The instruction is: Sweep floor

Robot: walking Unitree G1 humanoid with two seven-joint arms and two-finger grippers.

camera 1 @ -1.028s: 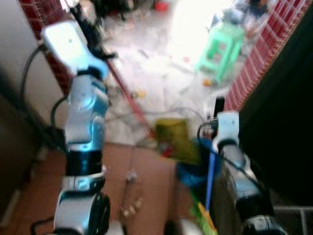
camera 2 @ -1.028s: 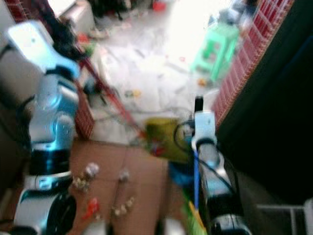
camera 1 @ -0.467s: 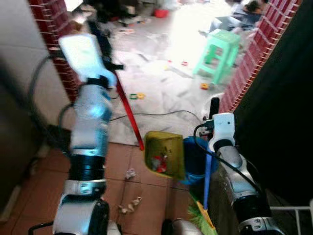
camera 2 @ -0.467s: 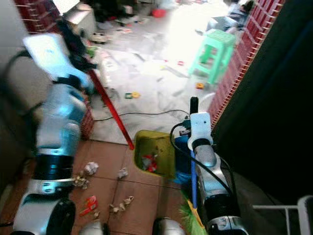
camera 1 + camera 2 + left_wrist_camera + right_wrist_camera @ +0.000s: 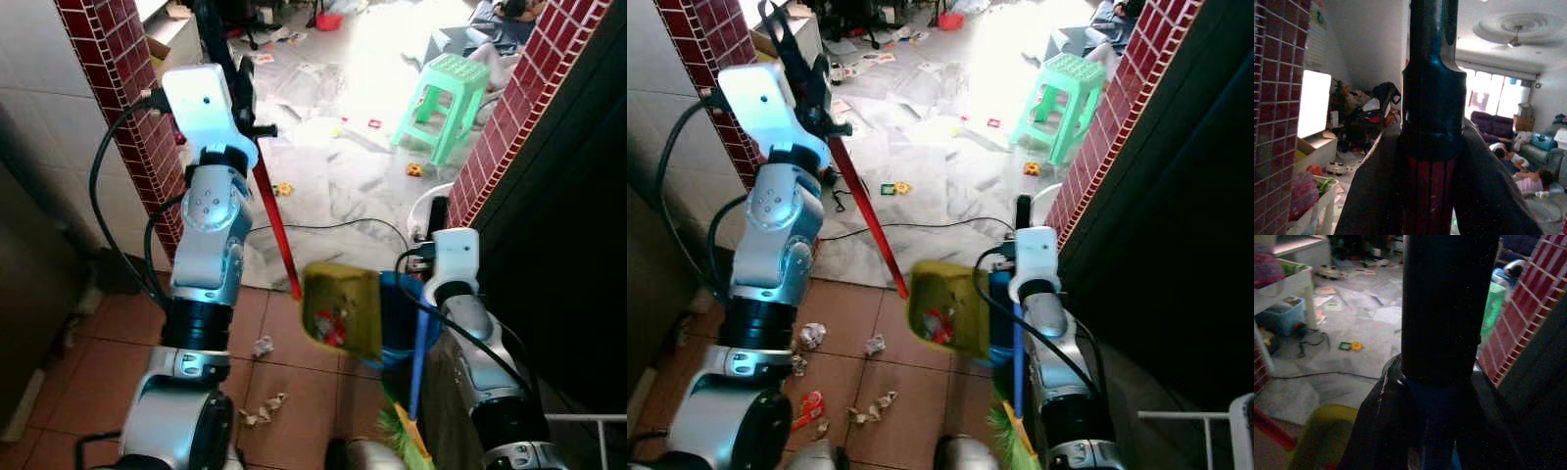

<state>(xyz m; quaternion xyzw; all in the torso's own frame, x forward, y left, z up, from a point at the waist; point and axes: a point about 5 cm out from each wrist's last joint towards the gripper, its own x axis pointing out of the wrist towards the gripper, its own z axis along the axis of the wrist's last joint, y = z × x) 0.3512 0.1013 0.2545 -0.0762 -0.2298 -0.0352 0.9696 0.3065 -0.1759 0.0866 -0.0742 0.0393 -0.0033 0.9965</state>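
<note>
- Red dustpan handle (image 5: 277, 227): clamped in left pincer (image 5: 235, 93), raised.
- Yellow dustpan (image 5: 341, 307): holds debris, above tiled floor (image 5: 98, 362).
- Right pincer (image 5: 1440, 382): clamped on blue broom handle (image 5: 418, 352).
- Paper scraps (image 5: 261, 409): on floor.

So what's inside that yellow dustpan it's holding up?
The yellow dustpan holds a small heap of red and white scraps, likely swept-up litter. Its walls hide the deeper part, and the blue bin behind it is mostly covered.

no readable text, label, brand or number shows anywhere; the papers scattered on the floor (image 5: 323, 137) are too small and washed out by glare to make out any writing.
</note>
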